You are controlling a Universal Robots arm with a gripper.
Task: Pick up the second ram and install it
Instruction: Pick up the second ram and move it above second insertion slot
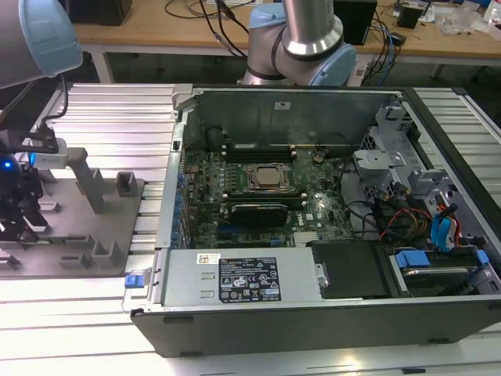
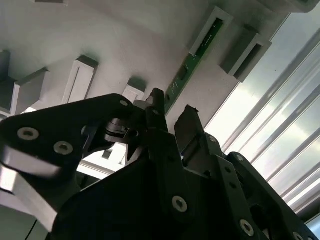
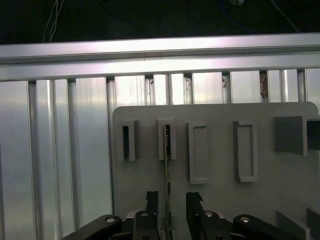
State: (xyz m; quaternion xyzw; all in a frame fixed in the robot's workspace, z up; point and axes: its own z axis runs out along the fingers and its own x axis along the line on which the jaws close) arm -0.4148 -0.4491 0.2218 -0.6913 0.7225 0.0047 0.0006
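Second ram (image 3: 167, 160), one green stick, stands between two parted fingers (image 3: 152, 200) of the claw (image 3: 173, 196).

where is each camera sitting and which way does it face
exterior view: off the arm, raised, looking down into the open case, with the plate at the exterior view's left; the arm shows.
first wrist view: on the wrist, looking past the gripper onto the plate and the ram.
second wrist view: on the wrist, close behind the gripper, looking obliquely at the ram.
shared: both wrist views show the open gripper straddling the ram, which stands in a plate slot.
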